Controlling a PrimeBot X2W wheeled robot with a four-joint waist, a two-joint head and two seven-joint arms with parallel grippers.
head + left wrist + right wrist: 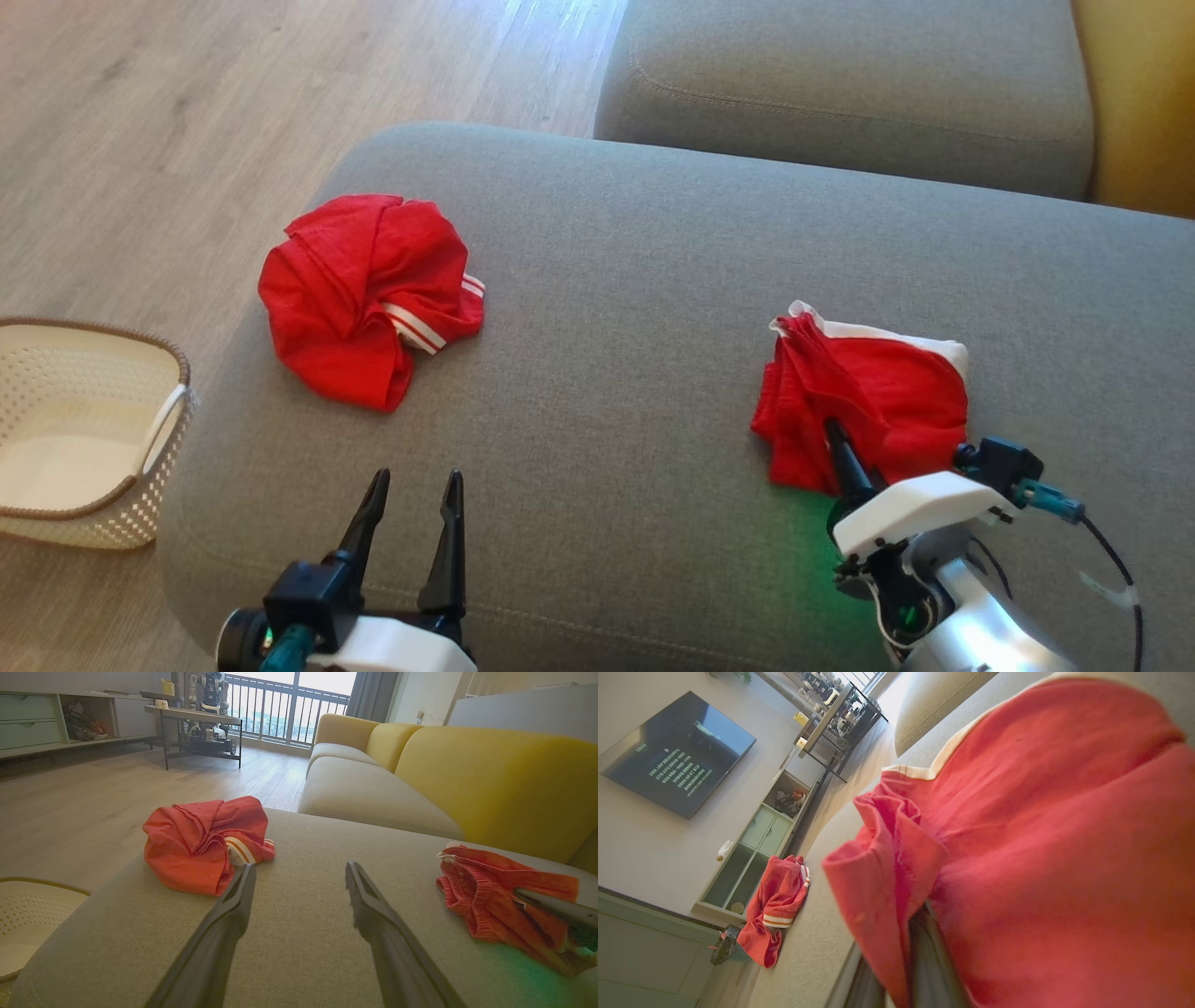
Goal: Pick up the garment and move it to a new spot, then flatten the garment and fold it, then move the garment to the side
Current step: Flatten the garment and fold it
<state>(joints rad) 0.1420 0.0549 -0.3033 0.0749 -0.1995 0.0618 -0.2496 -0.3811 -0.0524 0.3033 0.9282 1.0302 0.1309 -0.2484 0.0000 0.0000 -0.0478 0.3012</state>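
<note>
While the folded red cloth garment with white trim (896, 392) lies at the right of the grey upholstered cushion (635, 280), its near edge is clamped by the right gripper (833, 434); the left gripper (417, 481), well apart, is held open.

Two red garments with white trim: left garment (369, 299) crumpled, right garment (882, 401) bunched. Two grippers, each with two long dark fingers: left gripper (417, 476), right gripper (831, 427). One cream perforated basket (112, 527) with one white handle (163, 425) in view. Three grey seat cushions: near cushion (635, 355), two farther cushions. One wall-mounted television (677, 751). One dark-framed table (196, 716). One low cabinet (28, 718) with two drawers showing.
</note>
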